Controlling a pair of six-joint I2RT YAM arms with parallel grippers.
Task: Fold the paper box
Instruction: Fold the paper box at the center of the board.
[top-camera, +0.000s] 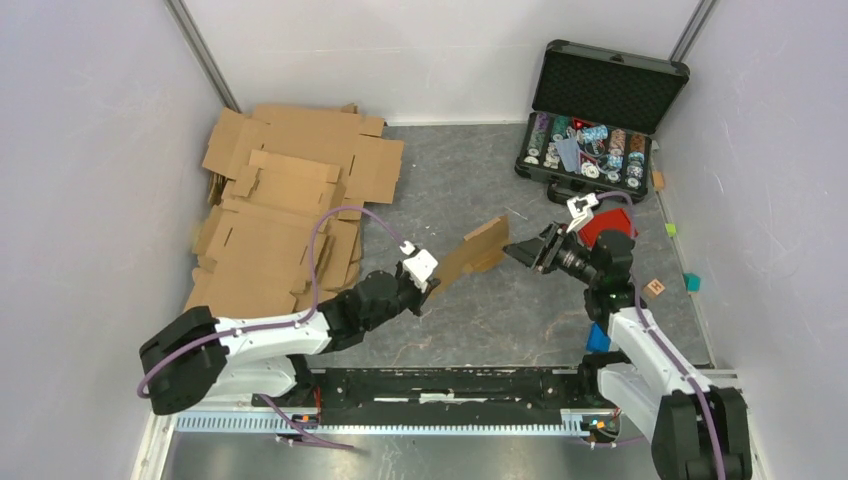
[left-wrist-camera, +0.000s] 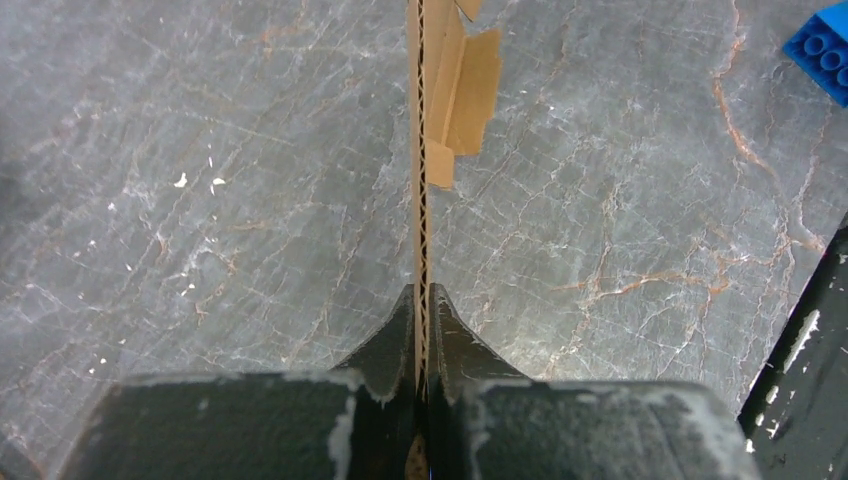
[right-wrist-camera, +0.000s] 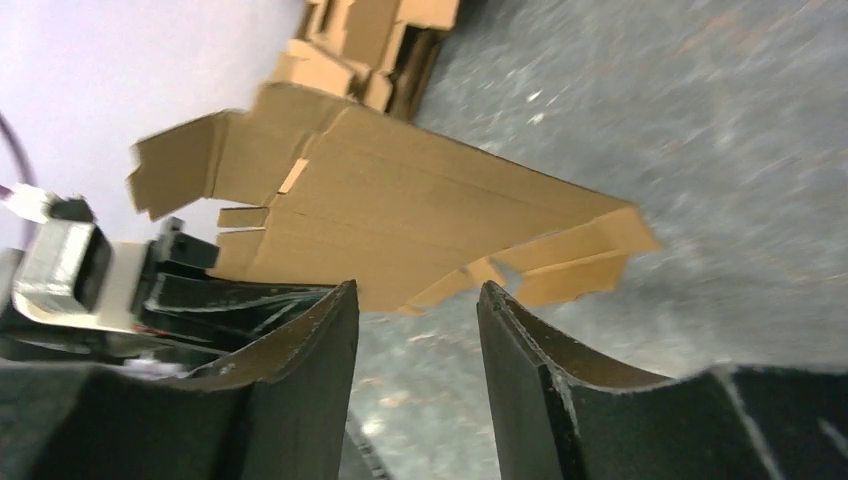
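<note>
I have the left gripper (top-camera: 430, 283) clamped on the near-left end of the paper box (top-camera: 478, 250). The box is unfolded flat and hangs on edge above the middle of the table (top-camera: 480, 320). My right gripper (top-camera: 520, 250) has its fingers apart, and the box's right end sits just beyond its fingertips.

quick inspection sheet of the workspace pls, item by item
surface: grey marbled table, white flecks
job's things: paper box, flat, not yet folded
clutter: cardboard sheets stacked far left; open black case far right; red lid behind the right arm; blue block
grippers: left gripper shut on the paper box; right gripper open at its far end
cables: purple cable looped over the left arm
surroundings: white walls on three sides
</note>
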